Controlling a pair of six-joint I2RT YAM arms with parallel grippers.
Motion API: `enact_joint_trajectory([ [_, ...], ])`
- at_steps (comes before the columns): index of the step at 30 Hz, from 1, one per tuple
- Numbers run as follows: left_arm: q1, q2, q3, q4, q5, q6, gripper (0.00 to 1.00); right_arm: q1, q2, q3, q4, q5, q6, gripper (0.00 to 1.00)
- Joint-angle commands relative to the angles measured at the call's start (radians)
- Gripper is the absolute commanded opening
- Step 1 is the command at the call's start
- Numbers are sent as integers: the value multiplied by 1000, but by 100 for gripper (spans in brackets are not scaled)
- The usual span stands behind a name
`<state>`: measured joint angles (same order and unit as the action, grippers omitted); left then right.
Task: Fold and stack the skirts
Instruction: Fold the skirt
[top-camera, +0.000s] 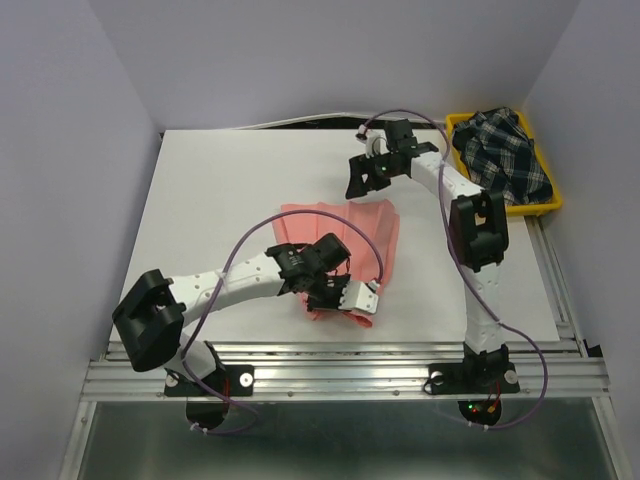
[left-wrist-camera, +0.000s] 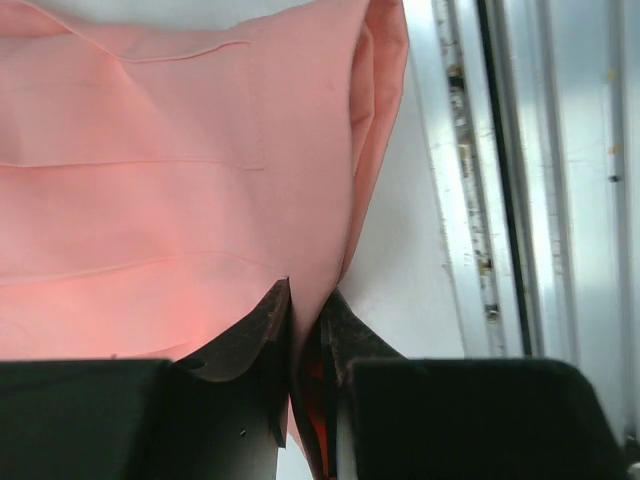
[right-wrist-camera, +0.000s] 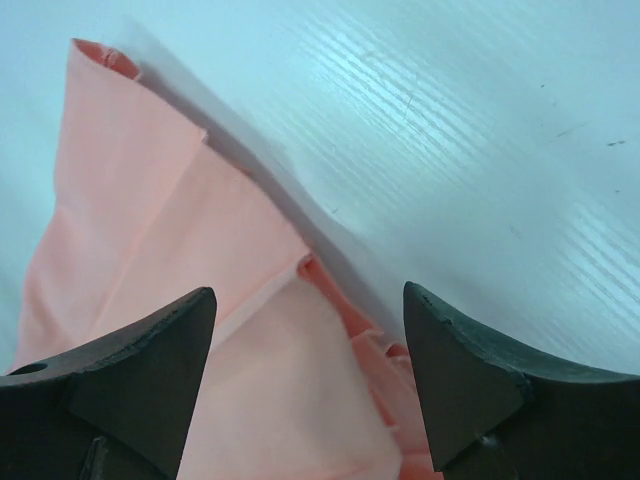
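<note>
1. Salmon-pink pleated cloth skirt (top-camera: 345, 235) lies on the white table (top-camera: 220, 200) with its near end lifted, roughly centred between the two arms. Wide pleated end points away from the arm bases; narrow end points toward them. Long axis therefore runs near-to-far.
2. Left gripper (left-wrist-camera: 305, 300): jaws nearly together, a fold of the pink skirt's edge pinched between them at the near, narrow end. Cloth looks slightly bunched there in the top view.
3. Right gripper (right-wrist-camera: 308, 292): jaws spread wide, nothing between them. It hangs over the far pleated edge; wrist view shows the pleat ends below the gap and bare table beyond.
4. Dark plaid cloth skirt with white lines (top-camera: 505, 150) sits crumpled in the yellow plastic tray (top-camera: 553, 200) at the far right corner, well apart from both grippers.
5. Judgement: the fold is under way on the pink skirt only. Key relation: each arm is at one end of the long axis, left holding the near end, right unloaded over the far end. A lengthwise fold would carry one end onto the other; the right arm is nearer the far edge.
</note>
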<state>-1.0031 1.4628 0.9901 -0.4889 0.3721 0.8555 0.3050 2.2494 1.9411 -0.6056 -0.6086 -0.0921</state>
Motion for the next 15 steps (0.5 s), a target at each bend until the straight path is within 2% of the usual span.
enact_joint_trajectory([
  [1,-5,-36,113,-195,164,-96,0,13,58,38,4,-28,-47,80],
  [6,-6,-6,249,-312,240,-127,0,26,72,-22,-5,-144,-87,76],
  [9,1,27,330,-378,271,-144,0,55,36,-100,-13,-200,-139,62],
  [10,6,39,350,-396,283,-154,0,65,27,-154,-31,-212,-161,54],
  [15,60,91,493,-442,278,-145,0,101,-23,-295,-51,-282,-189,36],
])
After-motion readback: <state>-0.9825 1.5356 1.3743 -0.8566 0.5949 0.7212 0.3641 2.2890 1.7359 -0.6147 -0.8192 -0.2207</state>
